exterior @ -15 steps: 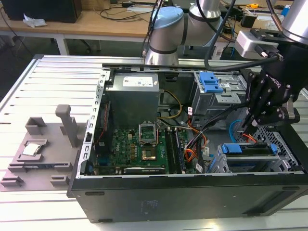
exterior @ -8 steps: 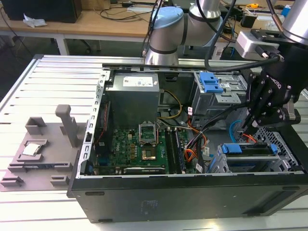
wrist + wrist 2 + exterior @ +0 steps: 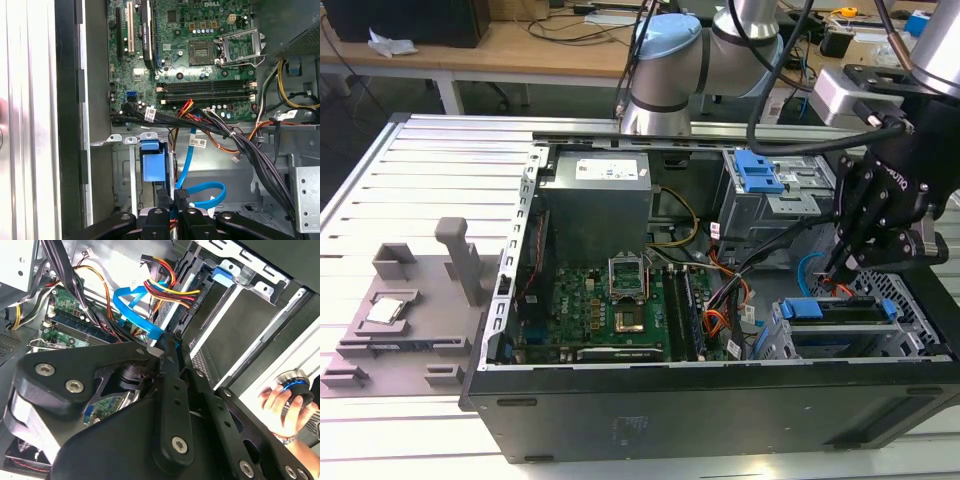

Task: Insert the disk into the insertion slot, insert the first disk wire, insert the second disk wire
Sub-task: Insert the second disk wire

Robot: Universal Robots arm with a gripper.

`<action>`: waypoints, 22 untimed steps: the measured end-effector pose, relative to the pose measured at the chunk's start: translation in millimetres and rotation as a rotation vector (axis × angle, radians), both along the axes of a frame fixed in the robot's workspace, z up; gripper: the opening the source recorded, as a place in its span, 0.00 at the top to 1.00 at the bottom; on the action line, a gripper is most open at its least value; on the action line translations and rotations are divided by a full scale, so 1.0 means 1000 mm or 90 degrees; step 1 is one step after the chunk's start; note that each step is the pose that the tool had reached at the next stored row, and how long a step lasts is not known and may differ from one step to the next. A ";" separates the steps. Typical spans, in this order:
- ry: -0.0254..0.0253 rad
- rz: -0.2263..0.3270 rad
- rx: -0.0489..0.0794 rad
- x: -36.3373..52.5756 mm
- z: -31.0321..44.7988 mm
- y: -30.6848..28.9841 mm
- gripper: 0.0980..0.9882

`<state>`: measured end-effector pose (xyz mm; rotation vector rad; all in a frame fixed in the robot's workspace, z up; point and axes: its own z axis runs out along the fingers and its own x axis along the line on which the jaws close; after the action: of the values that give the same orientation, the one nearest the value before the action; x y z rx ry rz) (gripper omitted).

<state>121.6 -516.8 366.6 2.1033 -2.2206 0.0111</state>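
Open computer case (image 3: 720, 405) on a slotted metal table (image 3: 420, 180), with the arm working at its drive bay.
Just beside the motherboard (image 3: 610, 300), on the exterior view's right, the insertion slot (image 3: 772, 342) holds the disk (image 3: 840, 323), whose blue carrier tab sits at the end nearest the motherboard. The gripper (image 3: 840, 270) hangs close beside the middle of the slot. Its jaws are clenched on the black plug of a blue wire (image 3: 186, 160), which in the first wrist view runs back toward the motherboard.
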 end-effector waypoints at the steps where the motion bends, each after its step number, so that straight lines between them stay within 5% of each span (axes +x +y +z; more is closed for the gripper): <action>1: 0.0000 0.000 0.000 0.0000 -0.0002 -0.0002 0.93; 15: 0.0000 0.000 0.000 0.0002 -0.0108 -0.0005 0.93; 22: 0.0004 0.000 0.000 0.0082 -0.0208 -0.0026 0.93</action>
<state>129.8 -519.4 345.7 2.1028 -2.2203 0.0107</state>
